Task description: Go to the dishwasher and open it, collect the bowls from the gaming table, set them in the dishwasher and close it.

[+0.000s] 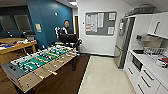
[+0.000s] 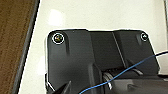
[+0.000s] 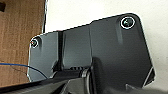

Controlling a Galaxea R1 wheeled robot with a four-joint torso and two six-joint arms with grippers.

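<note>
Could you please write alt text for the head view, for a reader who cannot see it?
A table-football table with a green field stands at the left on dark wood flooring, and a person stands behind it by a blue wall. At the right, white kitchen cabinets and a steel refrigerator line a pale floor; a noticeboard hangs on the far wall.

Blue wall (image 1: 50, 20), pale floor (image 1: 105, 75), seemingly white cabinets (image 1: 140, 77).

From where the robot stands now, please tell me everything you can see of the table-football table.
The table-football table stands on the left, on dark wood-look flooring, running away from the camera at an angle. It has a green field with rows of small player figures, rods crossing it with pale handles sticking out toward the light floor, and a light wood-coloured side wall. A grey panel caps the near end. A dark leg shows at the far end. Some things, seemingly bowls, lie on its far end.
</note>
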